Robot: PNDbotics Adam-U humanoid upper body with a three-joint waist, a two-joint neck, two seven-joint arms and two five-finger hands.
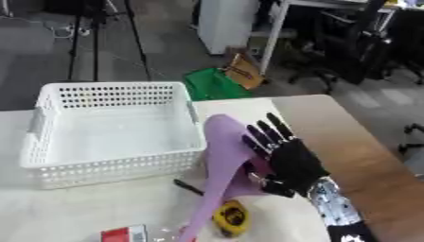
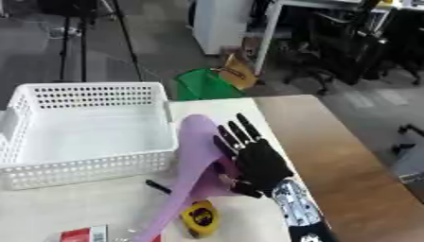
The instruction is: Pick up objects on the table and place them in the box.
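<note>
**Purple sheet resting on the table, right next to the basket**

Down at the bottom edge sits a small red and white packet (image 1: 124,234), lying flat on the white table (image 1: 83,208). Just beside it to the right is a yellow tape measure (image 1: 231,217) with a dark centre, resting right by the narrow end of the purple sheet (image 1: 224,160).

That sheet is a curled, bendy thing, wide end pointing up and away, narrow end running down toward the near edge. It rests on the table, curled over, with the wide end just beside the near right corner of the white basket (image 1: 112,170), not inside it.

Right hand (image 1: 290,163) comes in from the lower right. Its fingers are straight and slightly spread along the right side of the sheet, with the thumb tucked in against it lower down, but the hand is still open, not gripping it yet.

Something thin and black (image 1: 189,187) lies on the table between the basket and the sheet's narrow end; can't tell what it is.

Left hand doesn't show anywhere.
</note>
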